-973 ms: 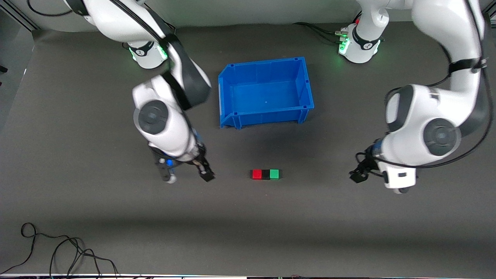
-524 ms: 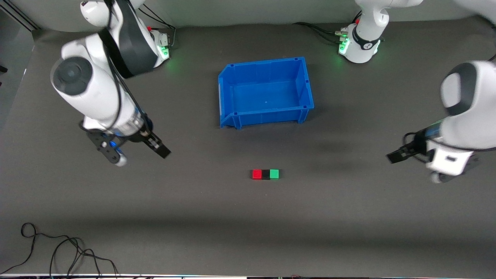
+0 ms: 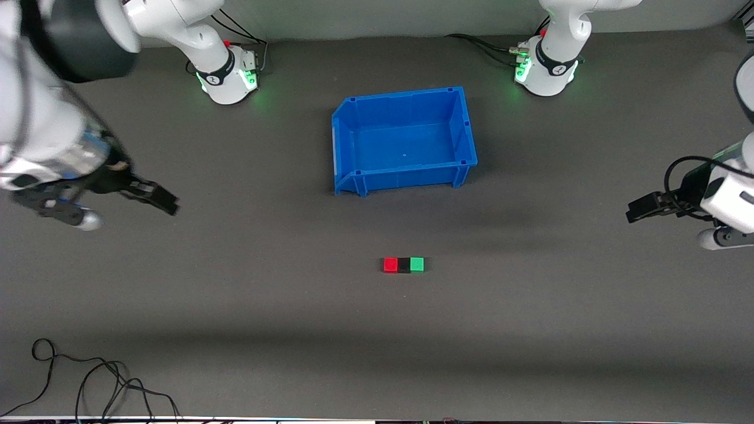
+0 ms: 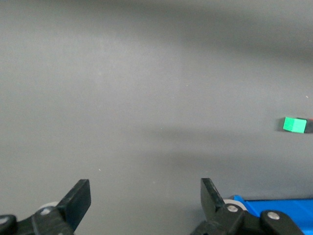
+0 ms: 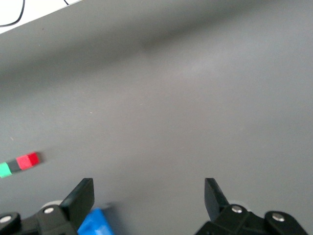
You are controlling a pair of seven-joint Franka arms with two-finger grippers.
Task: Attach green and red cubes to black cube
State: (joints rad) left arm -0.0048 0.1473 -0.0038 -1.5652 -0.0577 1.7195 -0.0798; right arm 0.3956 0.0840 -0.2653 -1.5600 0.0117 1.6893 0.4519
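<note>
The red cube [image 3: 390, 265], black cube [image 3: 403, 265] and green cube [image 3: 417, 265] lie touching in one row on the grey mat, black in the middle, nearer the front camera than the blue bin. The right wrist view shows the red cube [image 5: 28, 160], black cube [image 5: 13, 165] and green cube [image 5: 4, 169] far off. My right gripper [image 3: 147, 200] [image 5: 147, 188] hangs open and empty toward the right arm's end of the table. Open and empty too, my left gripper [image 3: 642, 211] [image 4: 145, 188] hangs toward the left arm's end, with the green cube [image 4: 294, 125] far from it.
An empty blue bin [image 3: 406, 176] stands between the arm bases and the cubes; its corner shows as blue bin [image 4: 274, 203] and blue bin [image 5: 95, 223]. Loose black cables [image 3: 88, 383] lie at the mat's front corner on the right arm's side.
Both arms have swung outward, away from the cube row, each toward its own end of the table. Grippers stayed open. The three cubes have not moved.
</note>
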